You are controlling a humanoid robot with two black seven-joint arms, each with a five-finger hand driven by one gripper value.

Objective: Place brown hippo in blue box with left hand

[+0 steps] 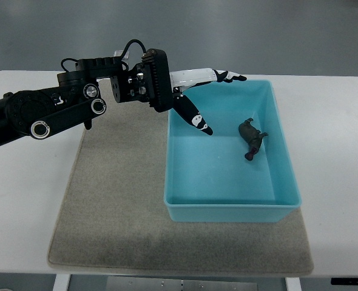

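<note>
Brown against bright blue: your brown hippo (251,138) lies on the floor of the blue box (230,211), in the right half and nearer the far wall than the near one. It lies on its side, its head toward the near right, with a reddish patch at the mouth. Nothing touches it.

Your left hand (207,103) comes in from the left edge on a black arm and hangs over the box's far-left corner. The fingers are spread and hold nothing. The upper white fingers (218,76) stretch out along the far rim, pointing right, their dark tips level with the rim's middle. One finger, black with white patches, slants down into the box, ending over the bare floor well left of the hippo. Whether that tip touches the floor you cannot tell from this view.

The box sits on a grey-beige mat (112,206), on its right part. The mat lies on a white surface (337,157). The black wrist and forearm pass over the mat's far-left corner.
</note>
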